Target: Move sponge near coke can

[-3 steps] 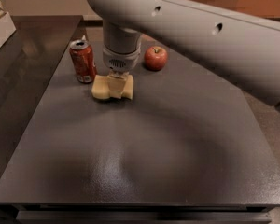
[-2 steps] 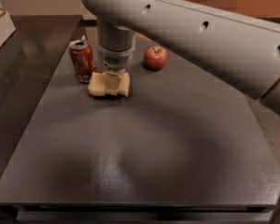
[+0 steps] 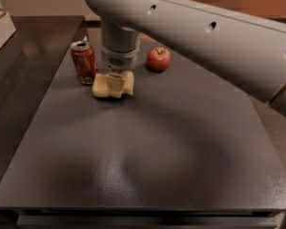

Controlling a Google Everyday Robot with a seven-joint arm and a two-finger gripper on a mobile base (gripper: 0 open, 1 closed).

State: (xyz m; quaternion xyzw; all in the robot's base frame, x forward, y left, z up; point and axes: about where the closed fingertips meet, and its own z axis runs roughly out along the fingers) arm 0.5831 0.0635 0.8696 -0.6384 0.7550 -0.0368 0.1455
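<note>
The pale yellow sponge (image 3: 101,87) lies on the dark table (image 3: 148,156) at the back left, just right of the red coke can (image 3: 84,62), which stands upright. No gap shows between them. My gripper (image 3: 115,81) comes straight down from the big grey arm onto the middle of the sponge and is opening to release it, with one finger showing in front of the foam. The sponge's lower edge is at the table surface.
A red apple (image 3: 158,59) sits to the right of the gripper at the back. A pale box (image 3: 0,30) stands off the table's left edge. The grey arm (image 3: 205,37) spans the upper right of the view.
My gripper has opened, and the sponge has stayed beside the coke can. The can and the apple have not moved.
</note>
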